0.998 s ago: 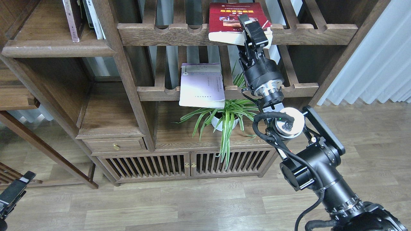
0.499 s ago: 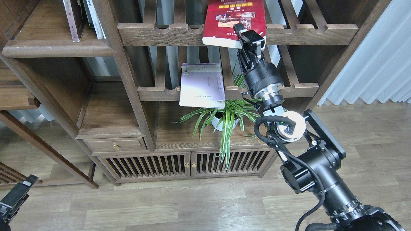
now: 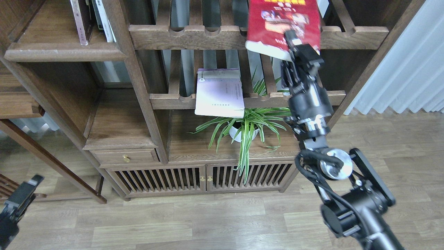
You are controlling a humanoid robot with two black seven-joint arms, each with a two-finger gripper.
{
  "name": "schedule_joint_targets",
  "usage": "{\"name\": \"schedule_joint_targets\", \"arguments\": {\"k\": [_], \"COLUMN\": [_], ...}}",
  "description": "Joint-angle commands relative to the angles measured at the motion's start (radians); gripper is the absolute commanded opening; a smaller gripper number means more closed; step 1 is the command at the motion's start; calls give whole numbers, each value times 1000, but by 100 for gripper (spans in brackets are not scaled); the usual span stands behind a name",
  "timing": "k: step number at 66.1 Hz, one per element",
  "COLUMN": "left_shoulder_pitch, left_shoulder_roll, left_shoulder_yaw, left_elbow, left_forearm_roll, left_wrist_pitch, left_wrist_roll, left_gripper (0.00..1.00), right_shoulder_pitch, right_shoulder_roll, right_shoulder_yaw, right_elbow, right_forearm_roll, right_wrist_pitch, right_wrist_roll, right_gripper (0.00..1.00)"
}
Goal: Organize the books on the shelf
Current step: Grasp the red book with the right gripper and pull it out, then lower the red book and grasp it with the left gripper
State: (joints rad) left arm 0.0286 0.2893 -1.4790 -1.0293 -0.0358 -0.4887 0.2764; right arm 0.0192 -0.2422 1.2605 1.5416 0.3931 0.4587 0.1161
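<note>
My right gripper [image 3: 297, 44] is shut on the lower edge of the bright red book [image 3: 282, 26] and holds it up, tilted, in front of the upper slatted rack [image 3: 208, 36]. The pale lavender book [image 3: 218, 93] lies on the lower slatted rack [image 3: 166, 101], overhanging its front rail. A dark maroon book [image 3: 79, 21] stands upright with a few others on the solid brown shelf [image 3: 62, 53] at the upper left. My left gripper [image 3: 22, 191] shows small and dark at the bottom left, low near the floor; its fingers cannot be told apart.
A potted spider plant [image 3: 244, 128] stands on the cabinet top [image 3: 194, 147] below the lavender book. A bookcase post [image 3: 138, 80] separates the left shelves from the racks. White curtains [image 3: 399, 69] hang at the right. Wood floor lies in front.
My right arm has swung right and up, carrying the red book off the upper rack's rail. The left gripper has shifted slightly. The lavender book has not moved.
</note>
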Motion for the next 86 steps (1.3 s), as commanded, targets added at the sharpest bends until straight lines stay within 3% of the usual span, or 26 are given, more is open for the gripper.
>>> {"name": "schedule_joint_targets", "arguments": {"k": [1, 13, 23, 28, 42, 49, 73, 86], "left_shoulder_pitch": [-64, -72, -38, -38, -38, -32, -4, 2], "left_shoulder_roll": [-64, -153, -234, -265, -288, -285, -288, -289], "left_shoulder_yaw": [69, 192, 363, 401, 528, 591, 697, 714], "left_elbow": [0, -8, -15, -15, -60, -94, -109, -107], "left_forearm_roll": [-1, -3, -3, -6, -183, -348, -415, -414], "left_wrist_pitch": [0, 0, 0, 0, 0, 0, 0, 0], "left_wrist_roll": [1, 1, -3, -5, -6, 0, -2, -2], "left_gripper": [100, 100, 99, 99, 96, 95, 95, 93], "right_shoulder_pitch": [-137, -269, -356, -383, -406, -406, -395, -409], "right_shoulder_roll": [-92, -144, -164, -167, -118, -62, 83, 95], "right_shoulder_yaw": [5, 25, 39, 23, -92, -134, -214, -234], "right_elbow": [-2, -40, -98, -110, -124, -143, -155, -155], "right_forearm_roll": [43, 53, 87, 96, 95, 89, 26, 4], "right_wrist_pitch": [30, 30, 30, 30, 30, 30, 30, 30], "right_wrist_roll": [-59, -116, -232, -245, -326, -389, -408, -409], "right_gripper": [3, 4, 4, 4, 4, 4, 4, 4]}}
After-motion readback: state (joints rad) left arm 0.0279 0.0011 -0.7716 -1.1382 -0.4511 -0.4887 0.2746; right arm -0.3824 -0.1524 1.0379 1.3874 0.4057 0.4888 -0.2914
